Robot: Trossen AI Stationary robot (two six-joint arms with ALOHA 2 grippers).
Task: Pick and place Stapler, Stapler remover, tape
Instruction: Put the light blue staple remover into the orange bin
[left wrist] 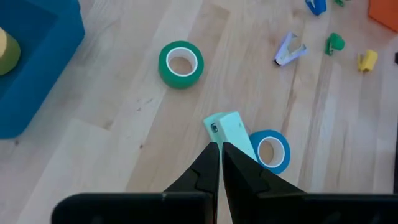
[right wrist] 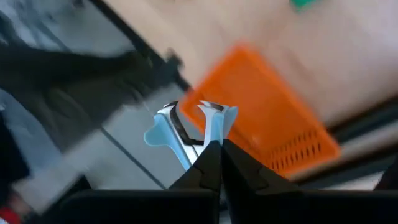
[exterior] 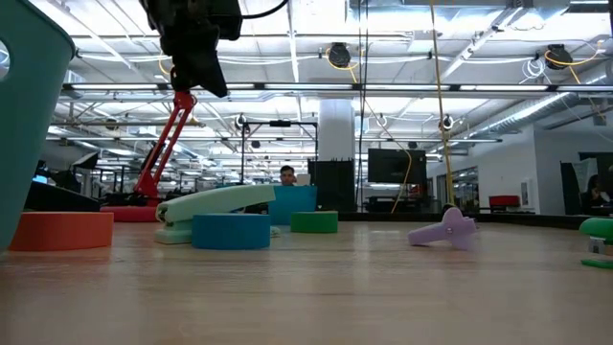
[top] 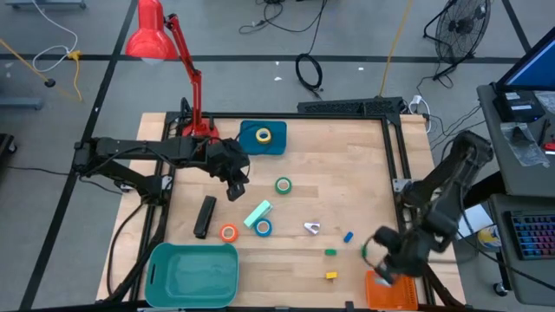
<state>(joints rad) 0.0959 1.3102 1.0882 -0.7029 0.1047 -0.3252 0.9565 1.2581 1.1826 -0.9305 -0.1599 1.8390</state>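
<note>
The black stapler (top: 205,217) lies flat near the table's left side, with the orange tape (top: 228,232) beside it. The blue tape (top: 263,227) touches a mint-green stapler (top: 257,212). The green tape (top: 284,185) lies mid-table. The yellow tape (top: 263,135) sits in a blue tray (top: 276,147). My left gripper (left wrist: 219,149) hovers shut and empty above the mint stapler (left wrist: 231,132), right of the black stapler. My right gripper (right wrist: 219,146) is at the near right corner, over the orange basket (right wrist: 261,118), shut on a light-blue staple remover (right wrist: 186,134). My right gripper pinches the light-blue staple remover between its two fingertips, on the body just behind the metal claws (right wrist: 208,138). The remover is lifted clear and juts out past the fingers, above the orange basket's edge. The fingers hide the exact spot of contact.
A pale purple staple remover (top: 311,228) lies mid-table, with small blue, green and yellow mini staplers to its right. A teal bin (top: 192,273) stands at the near left edge. A red lamp (top: 186,78) rises from the far left corner. A black frame rail (top: 392,165) runs along the table's right side.
</note>
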